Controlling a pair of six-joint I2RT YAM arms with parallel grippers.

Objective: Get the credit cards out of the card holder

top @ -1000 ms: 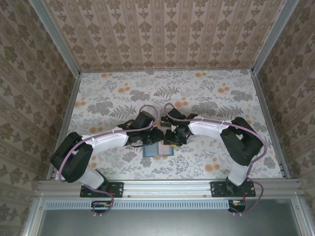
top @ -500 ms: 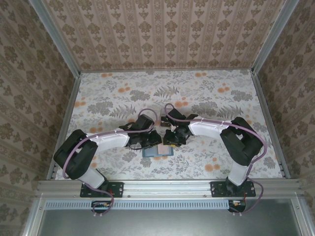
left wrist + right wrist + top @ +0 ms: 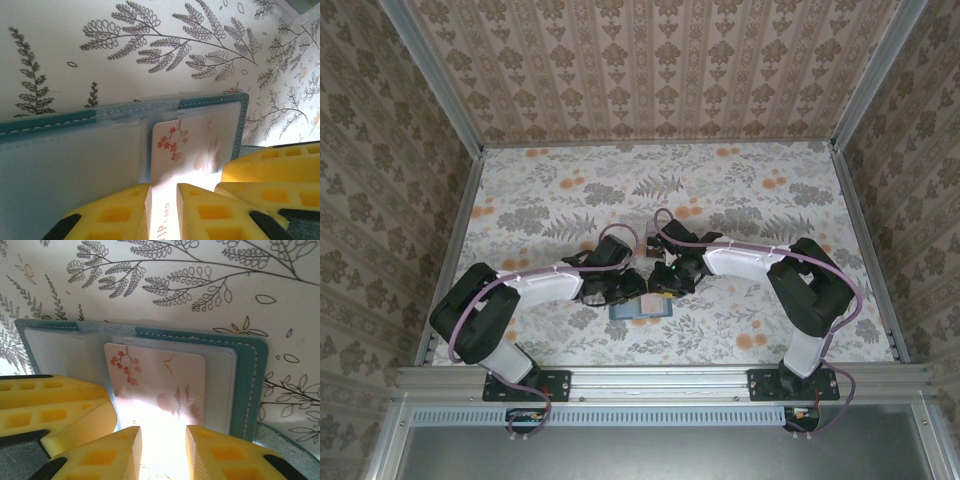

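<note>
Top view: the left gripper and right gripper meet over the open wallet, which lies toward the table's near edge.

Left wrist: the left gripper's jaws stand slightly apart over a blossom-printed card that sits partly in its slot. I cannot tell whether they pinch it.

Right wrist: the right gripper's jaws also show a narrow gap above the card's near end, and the grip is unclear. The crowded fingers could collide, or the wallet, if unpinned, could drag along with the card.

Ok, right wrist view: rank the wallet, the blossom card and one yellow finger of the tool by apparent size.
1. wallet
2. blossom card
3. yellow finger, but it is cropped and nearest the camera, so its place against the card is unsure.
</note>
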